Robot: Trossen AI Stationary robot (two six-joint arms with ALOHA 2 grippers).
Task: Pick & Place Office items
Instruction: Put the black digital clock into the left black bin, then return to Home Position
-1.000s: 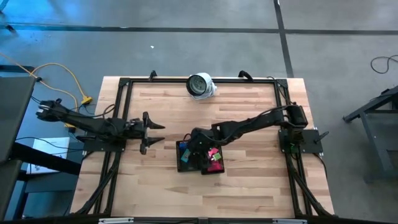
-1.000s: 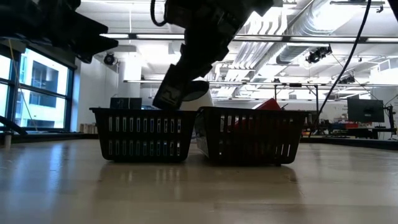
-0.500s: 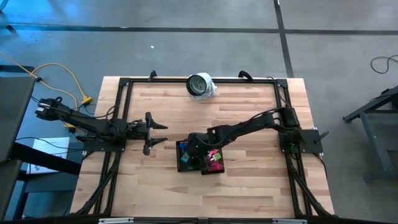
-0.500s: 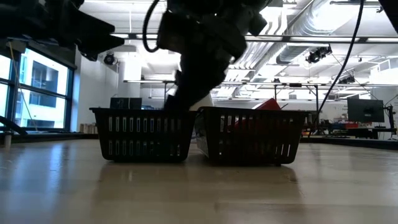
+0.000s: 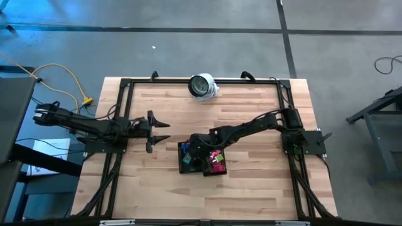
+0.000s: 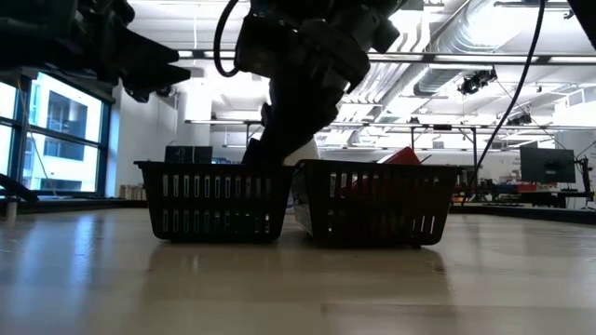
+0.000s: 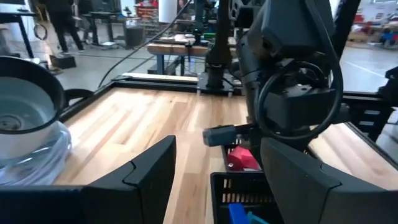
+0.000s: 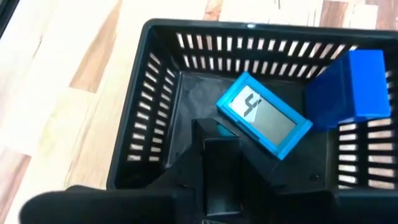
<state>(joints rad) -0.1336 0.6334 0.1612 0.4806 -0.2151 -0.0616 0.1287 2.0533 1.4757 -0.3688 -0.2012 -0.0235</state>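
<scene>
Two black rectangular mesh trays stand side by side on the wooden bench (image 5: 251, 176). The right gripper (image 8: 221, 165) is lowered inside the left black mesh tray (image 5: 186, 157); its jaws are nearly closed. In this tray lie a flat blue rectangular piece with a grey face (image 8: 263, 114) and a blue block (image 8: 349, 90). Pink and red pieces (image 5: 217, 158) lie in the right black mesh tray (image 5: 215, 166). The left gripper (image 5: 158, 131) waits left of the trays, jaws released.

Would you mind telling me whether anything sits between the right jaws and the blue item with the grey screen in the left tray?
Nothing visible does. The right gripper is inside the left tray, jaws nearly closed, and only bare tray floor lies before the blue screened item. A blue block leans off to one side.
</scene>
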